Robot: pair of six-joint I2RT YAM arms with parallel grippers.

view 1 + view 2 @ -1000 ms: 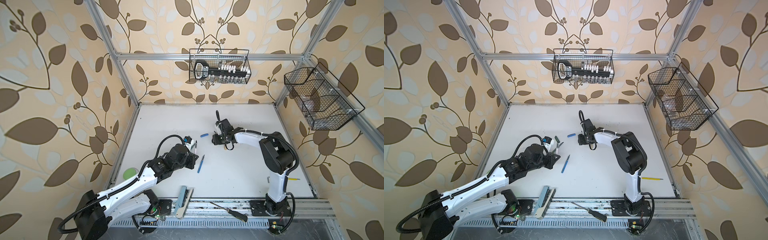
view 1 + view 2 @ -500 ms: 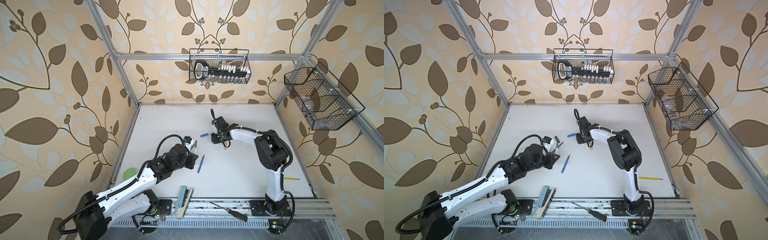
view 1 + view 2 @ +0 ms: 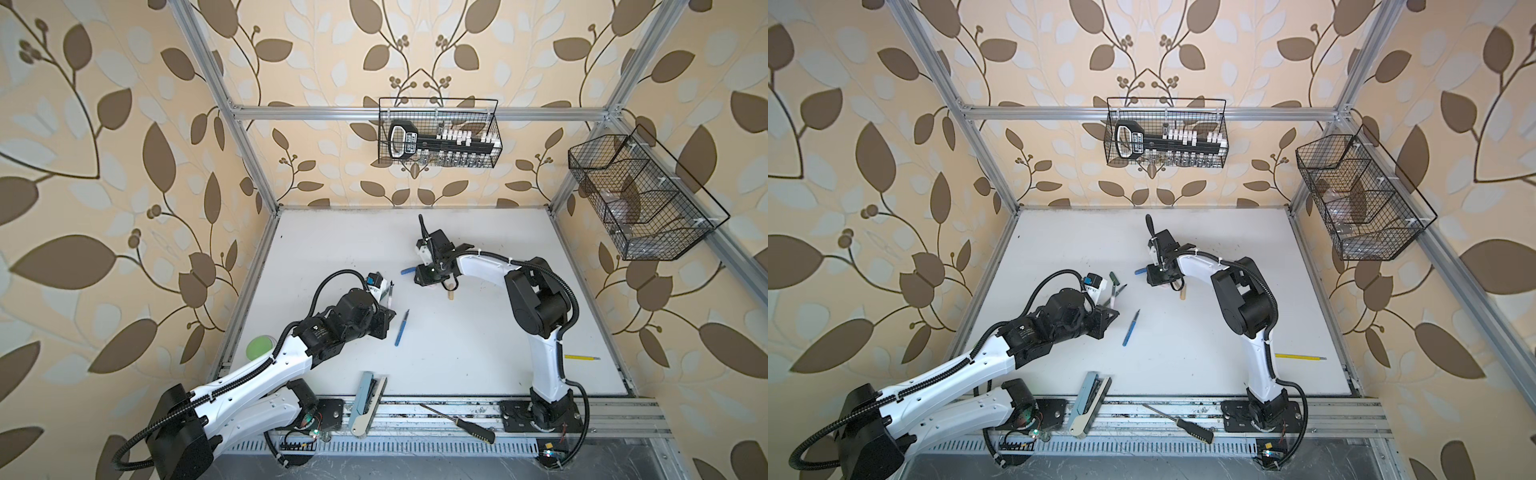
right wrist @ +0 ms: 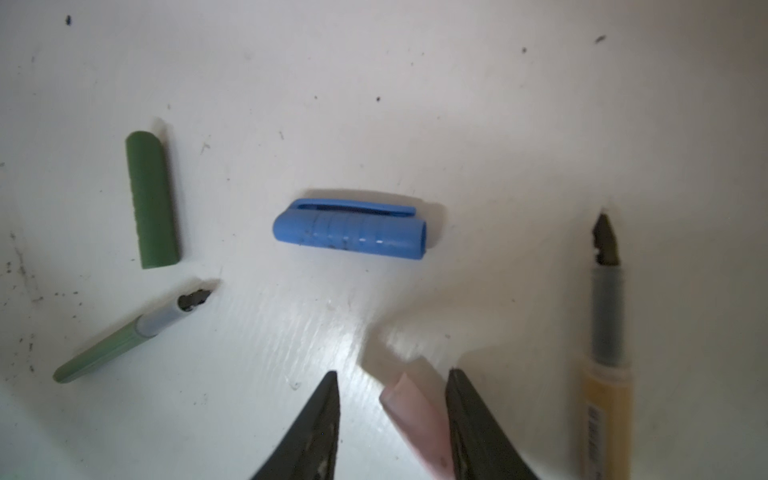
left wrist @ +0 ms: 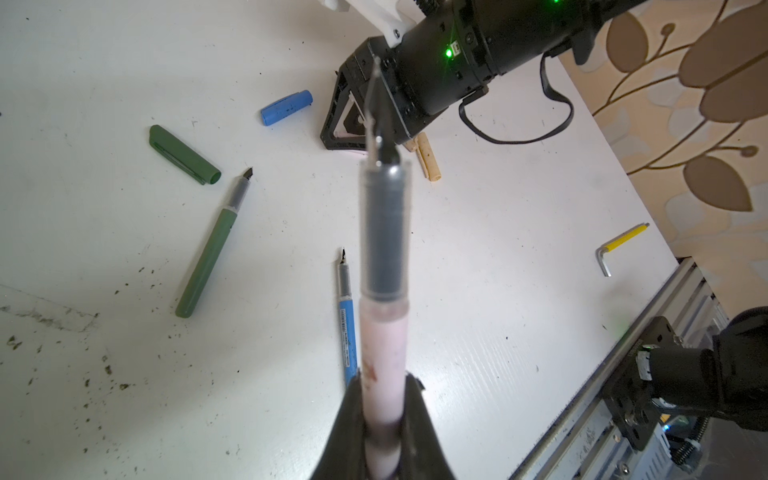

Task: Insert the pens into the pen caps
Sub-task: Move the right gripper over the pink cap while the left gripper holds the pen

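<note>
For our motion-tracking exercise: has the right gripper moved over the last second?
Yes. In a top view the right gripper has shifted left, nearer to the blue cap, which lies where it did.

Pens (image 3: 401, 328) — left of hex key (image 3: 582, 357)

we see a slim green pen (image 5: 205, 262) and blue pen (image 5: 345, 316) lying uncapped by a short green cap (image 5: 183, 153) and blue cap (image 5: 286, 107); pale pink pen (image 5: 382, 353) raised; pink cap (image 4: 415, 415) beside tan pen (image 4: 607, 340).
</note>
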